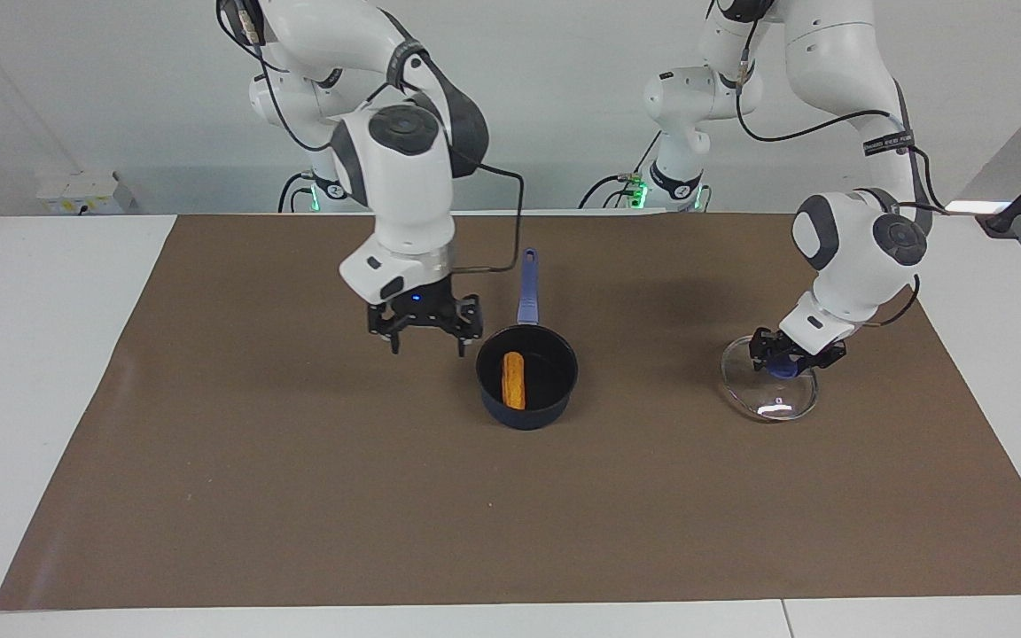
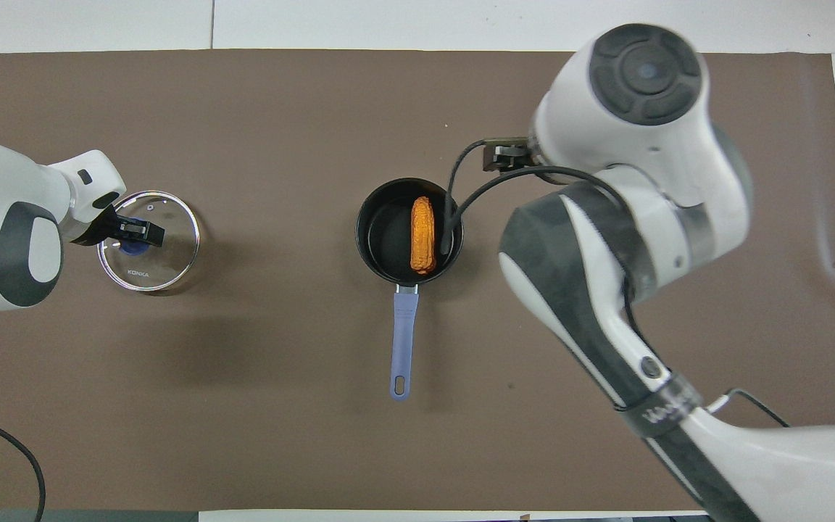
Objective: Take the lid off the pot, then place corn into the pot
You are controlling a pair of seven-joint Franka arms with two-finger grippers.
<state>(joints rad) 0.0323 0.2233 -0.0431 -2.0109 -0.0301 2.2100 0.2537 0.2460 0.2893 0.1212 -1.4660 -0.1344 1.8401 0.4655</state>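
Corn in pot, lid off; only the lid release looks left to me.

Brown mat (image 1: 298, 496) covers the table. I see the small dark navy saucepan with long light-blue handle (image 2: 409, 230) mid-mat, handle pointing toward the robots. The round clear glass lid with metal rim and blue knob (image 1: 768, 390) sits well apart from it, toward the left arm's end. The orange-yellow bumpy corn cob (image 2: 422, 234) lies inside the pot, long axis in line with the handle. Right gripper (image 1: 426, 341) hangs released and empty, over the mat just beside the pot. Left gripper (image 1: 796, 354) is clenched on the lid's knob, so I judge the next move is its own.
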